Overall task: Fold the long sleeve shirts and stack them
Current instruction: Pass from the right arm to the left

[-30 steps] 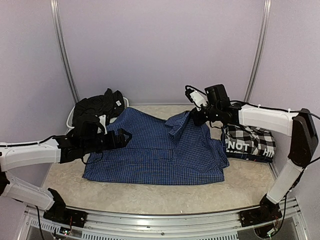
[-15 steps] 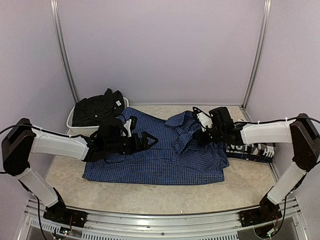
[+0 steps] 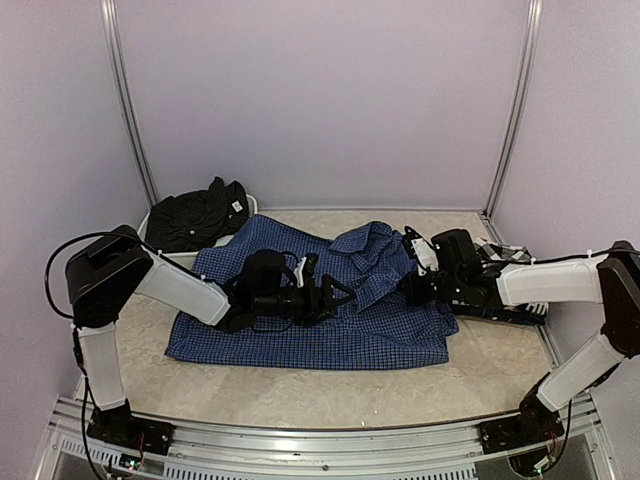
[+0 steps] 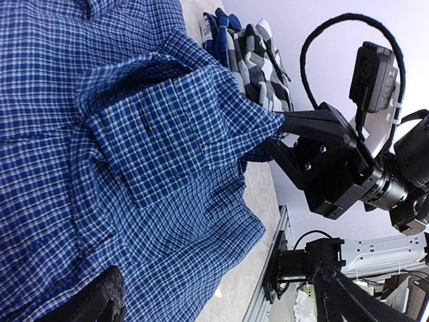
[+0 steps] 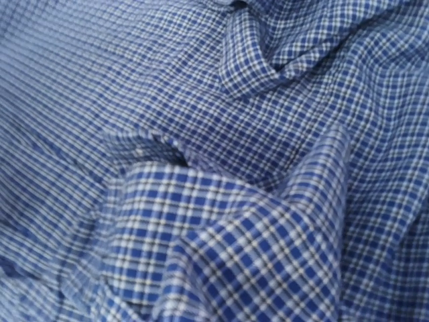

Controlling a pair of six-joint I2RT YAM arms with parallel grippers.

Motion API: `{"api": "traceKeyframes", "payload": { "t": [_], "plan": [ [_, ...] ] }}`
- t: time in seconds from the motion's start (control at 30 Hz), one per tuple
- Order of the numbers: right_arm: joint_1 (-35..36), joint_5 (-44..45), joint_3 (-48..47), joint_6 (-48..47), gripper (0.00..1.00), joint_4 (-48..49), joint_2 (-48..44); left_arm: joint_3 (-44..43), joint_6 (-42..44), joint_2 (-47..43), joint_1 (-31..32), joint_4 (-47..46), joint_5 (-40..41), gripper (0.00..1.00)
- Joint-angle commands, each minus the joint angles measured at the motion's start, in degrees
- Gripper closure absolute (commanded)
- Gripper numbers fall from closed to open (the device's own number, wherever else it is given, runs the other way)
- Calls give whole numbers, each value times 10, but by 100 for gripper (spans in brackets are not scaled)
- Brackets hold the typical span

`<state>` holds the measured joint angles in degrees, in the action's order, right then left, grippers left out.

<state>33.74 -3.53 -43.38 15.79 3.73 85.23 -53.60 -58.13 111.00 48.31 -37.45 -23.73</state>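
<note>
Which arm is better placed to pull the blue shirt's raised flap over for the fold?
Right: the right gripper is shut on that flap of the blue shirt; the left gripper hangs open, holding nothing.

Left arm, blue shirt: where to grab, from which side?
Probably the raised flap of the blue shirt, opposite the corner the right gripper pinches. It stands off the cloth, so the left gripper, jaws open, can come level from the left.
</note>
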Motion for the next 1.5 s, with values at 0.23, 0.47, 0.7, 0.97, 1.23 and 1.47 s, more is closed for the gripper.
{"api": "traceKeyframes", "payload": {
  "t": [0.23,0.47,0.7,0.97,1.23,1.47],
  "plan": [
    [4,-73,-27,162,100,-16,-20,-69,-81,81,20,-71,-33,10],
    [3,-95,-31,190,100,-3,-20,-87,-86,98,20,-54,-17,9],
    [3,-91,-31,195,100,-6,-29,-99,-114,129,20,-65,-23,9],
    [3,-87,-37,192,100,-12,-29,-93,-139,142,22,-88,-18,6],
    [3,-97,-27,194,100,-6,-36,-116,-166,176,19,-122,-12,9],
    [3,-93,-14,195,100,-4,-44,-122,-181,190,15,-145,-6,17]
  ]
}}
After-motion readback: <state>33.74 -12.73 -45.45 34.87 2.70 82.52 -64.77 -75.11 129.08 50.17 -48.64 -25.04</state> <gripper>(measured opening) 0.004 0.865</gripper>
